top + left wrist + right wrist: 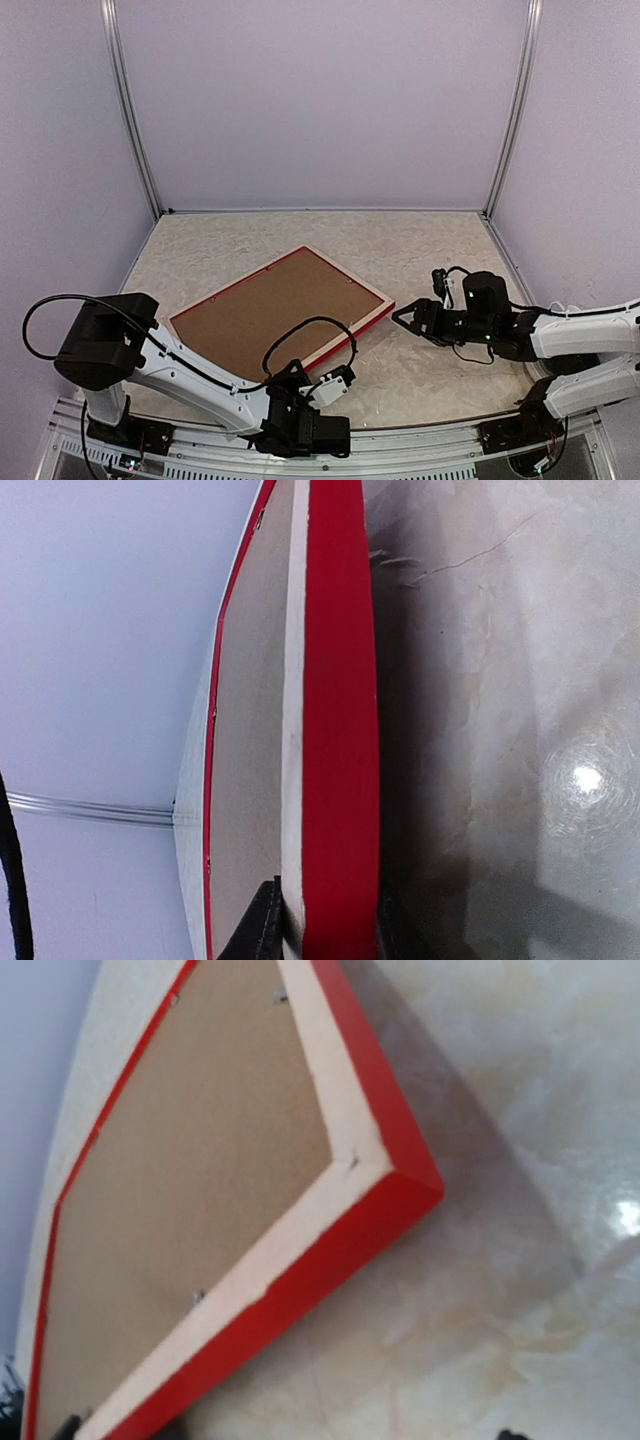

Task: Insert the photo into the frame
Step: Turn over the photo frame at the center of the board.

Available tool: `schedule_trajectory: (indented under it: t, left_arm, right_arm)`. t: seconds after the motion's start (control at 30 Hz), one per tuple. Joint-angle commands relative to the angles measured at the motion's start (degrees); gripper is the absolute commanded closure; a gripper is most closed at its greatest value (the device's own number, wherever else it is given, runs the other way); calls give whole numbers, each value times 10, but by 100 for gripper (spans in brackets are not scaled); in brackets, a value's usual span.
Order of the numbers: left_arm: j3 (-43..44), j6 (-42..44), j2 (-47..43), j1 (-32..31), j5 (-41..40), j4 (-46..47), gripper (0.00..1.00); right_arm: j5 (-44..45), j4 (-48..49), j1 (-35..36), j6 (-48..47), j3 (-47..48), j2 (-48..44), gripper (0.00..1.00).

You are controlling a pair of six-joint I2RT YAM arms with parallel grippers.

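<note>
My left tool [338, 372] is clamped on the frame [375, 316]. In the left wrist view, one dark finger [262, 925] presses the pale wood back and the other sits against the far side of the red edge, so that edge is pinched between them. The grip is on the near long side of the frame, towards its left end.

The frame is on the tabletop [420, 250], set at an angle, back upward, with the brown backing board [275, 310] filling its opening. Small metal tabs show along the inner rim in the right wrist view. Whether the photo sits beneath that board I cannot tell.

My right tool [402, 318] has its jaws spread apart and holds nothing. It points left at the frame's right corner, just beside it but not touching. From that wrist the corner [400, 1185] looks close, pale wood on top and red on the side, with a dark shadow on the marbled surface under it.

A black cable from my left arm loops over the near part of the board
</note>
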Motion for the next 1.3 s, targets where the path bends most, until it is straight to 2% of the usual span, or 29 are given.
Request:
schedule_trajectory:
  t: [0.0, 0.37, 0.5, 0.8, 0.97, 1.1, 1.17, 1.27]
  left_arm:
    - [12, -61, -30, 2, -70, 23, 100]
    - [18, -101, -28, -7, -85, -16, 100]
    - [17, -104, -29, -10, -89, -17, 100]
    - [25, -90, -23, -12, -98, -10, 100]
    - [27, -82, -20, -12, -98, -11, 100]
    - [28, -81, -22, -13, -100, -13, 100]
    - [30, -81, -24, -12, -102, -14, 100]
    - [39, -80, -31, -10, -102, -26, 100]
  right_arm:
    - [-20, 150, 8, 63, -7, 62, 26]
    - [-44, 282, 29, 108, 62, 257, 28]
    - [-72, 360, 33, 140, 73, 311, 30]
    - [-103, 447, 53, 191, 128, 416, 34]
    - [-107, 462, 57, 200, 137, 431, 36]
    - [-99, 450, 57, 201, 136, 417, 47]
    - [-104, 449, 57, 199, 138, 411, 46]
    - [-120, 428, 59, 185, 147, 401, 40]
